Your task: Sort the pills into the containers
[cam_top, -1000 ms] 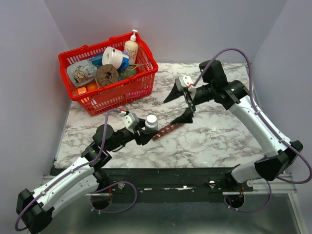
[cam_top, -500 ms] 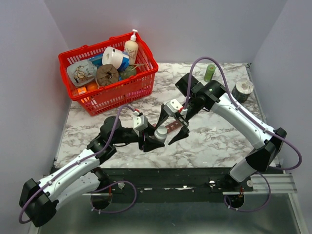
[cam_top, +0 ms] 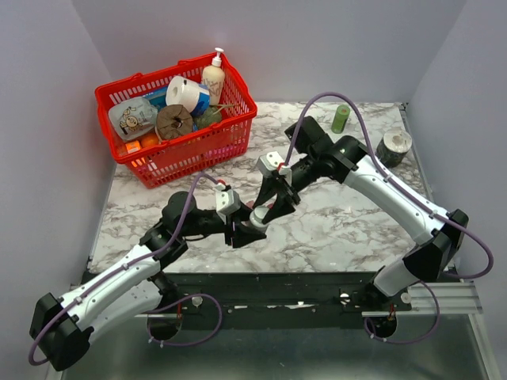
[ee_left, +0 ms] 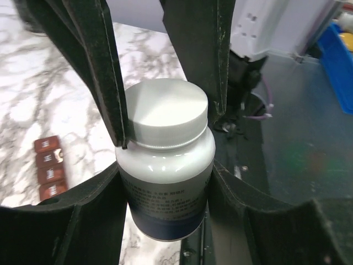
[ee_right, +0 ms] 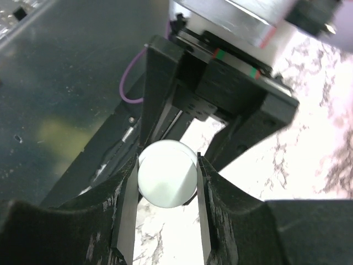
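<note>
A white pill bottle (ee_left: 165,182) with a white cap (ee_left: 165,110) is held well above the marble table, near its front edge. My left gripper (cam_top: 252,226) is shut on the bottle's body. My right gripper (cam_top: 269,207) comes in from the far side. Its pads (ee_right: 128,193) press both sides of the cap (ee_right: 167,174). The containers (ee_left: 49,171), a dark red-brown strip of small square compartments, lie on the marble left of the bottle in the left wrist view. In the top view the grippers cover them. No pills are in view.
A red mesh basket (cam_top: 230,134) full of household items stands at the back left. A slim green bottle (cam_top: 341,119) and a dark tape roll (cam_top: 394,147) stand at the back right. The table's front edge and a black rail lie below the bottle.
My right arm swung down and left from mid-table to the bottle, and its wide-open jaws closed onto the cap. My left arm carried the bottle slightly right and nearer.
</note>
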